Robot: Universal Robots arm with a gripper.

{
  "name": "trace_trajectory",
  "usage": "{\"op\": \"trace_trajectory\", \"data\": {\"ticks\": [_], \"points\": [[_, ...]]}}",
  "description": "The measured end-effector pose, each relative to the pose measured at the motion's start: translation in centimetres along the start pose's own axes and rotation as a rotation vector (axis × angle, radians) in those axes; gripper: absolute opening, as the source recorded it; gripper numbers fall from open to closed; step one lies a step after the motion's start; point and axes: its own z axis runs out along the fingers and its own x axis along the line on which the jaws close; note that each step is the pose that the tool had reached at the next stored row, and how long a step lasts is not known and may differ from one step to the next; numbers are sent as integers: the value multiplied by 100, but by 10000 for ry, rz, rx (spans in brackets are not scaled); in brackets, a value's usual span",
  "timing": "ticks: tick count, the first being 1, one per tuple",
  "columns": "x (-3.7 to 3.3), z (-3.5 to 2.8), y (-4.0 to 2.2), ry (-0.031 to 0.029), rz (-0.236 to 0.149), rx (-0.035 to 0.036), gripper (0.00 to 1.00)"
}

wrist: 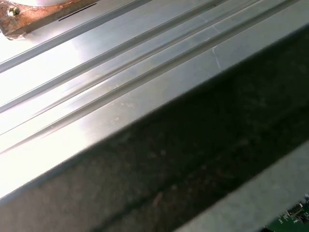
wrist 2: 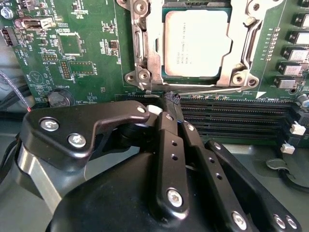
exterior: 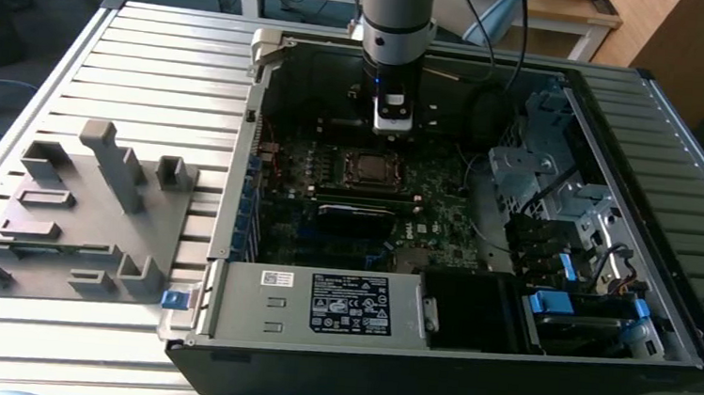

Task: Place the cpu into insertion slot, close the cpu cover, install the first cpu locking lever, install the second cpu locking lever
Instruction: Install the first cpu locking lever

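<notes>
1. At the exterior view's left, a grey holder block (exterior: 74, 223) lies on the slatted table (exterior: 162, 60), beside the open computer case (exterior: 439, 374).
2. Mid-case, the gripper (exterior: 391, 123) hangs just beside the insertion slot (exterior: 367, 168).
3. In the second wrist view the cpu (wrist 2: 195, 43) sits in the slot, with the cpu cover (wrist 2: 145, 53) down around it.
4. The fingers (wrist 2: 166, 145) are drawn together, tips at a thin locking lever (wrist 2: 212, 91); whether they pinch it is unclear.

Dull metal cpu (wrist 2: 195, 42), shiny metal cpu cover (wrist 2: 240, 43), matt motherboard (wrist 2: 91, 92).
</notes>
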Motion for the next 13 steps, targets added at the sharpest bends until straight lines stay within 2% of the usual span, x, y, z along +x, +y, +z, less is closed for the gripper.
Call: {"op": "trace_trajectory", "data": {"ticks": [13], "points": [[-12,-13,-17,-4,-1,8,11]]}}
